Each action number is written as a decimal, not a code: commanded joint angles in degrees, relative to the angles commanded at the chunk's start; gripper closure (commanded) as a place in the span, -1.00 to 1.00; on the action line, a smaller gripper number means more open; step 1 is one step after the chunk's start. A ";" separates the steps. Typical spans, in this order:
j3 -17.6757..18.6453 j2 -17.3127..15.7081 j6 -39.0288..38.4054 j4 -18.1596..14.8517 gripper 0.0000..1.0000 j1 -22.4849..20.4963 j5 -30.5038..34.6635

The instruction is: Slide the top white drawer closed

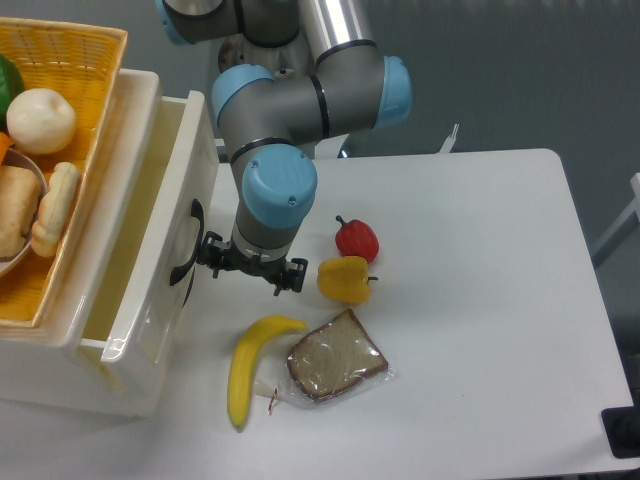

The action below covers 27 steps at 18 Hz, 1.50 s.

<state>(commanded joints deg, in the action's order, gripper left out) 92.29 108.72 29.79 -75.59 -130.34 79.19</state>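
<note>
At left of centre, the claw [250,272] is pressed against the top white drawer [160,250], partly open; the claw is fully open.
</note>
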 joint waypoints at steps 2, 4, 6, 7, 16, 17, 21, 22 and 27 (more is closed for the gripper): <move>0.00 -0.44 0.00 -0.09 -1.00 0.70 0.09; 0.00 -0.70 -0.09 -0.09 -1.00 0.79 0.09; 0.00 -1.31 -0.17 -0.09 -1.00 1.40 0.17; 0.09 -1.67 -0.18 -0.17 -1.00 1.41 0.26; -0.79 -1.50 0.61 0.26 -1.00 -1.74 0.53; -1.40 -1.41 1.49 0.52 -1.00 -2.80 0.53; -4.21 -0.71 11.05 0.70 -1.00 -7.37 1.75; -4.57 -0.79 13.86 0.79 -1.00 -8.34 3.76; -4.57 -0.88 21.17 1.75 -1.00 -12.90 9.67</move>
<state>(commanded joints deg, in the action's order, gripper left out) 87.72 107.84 50.97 -73.83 -143.25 88.86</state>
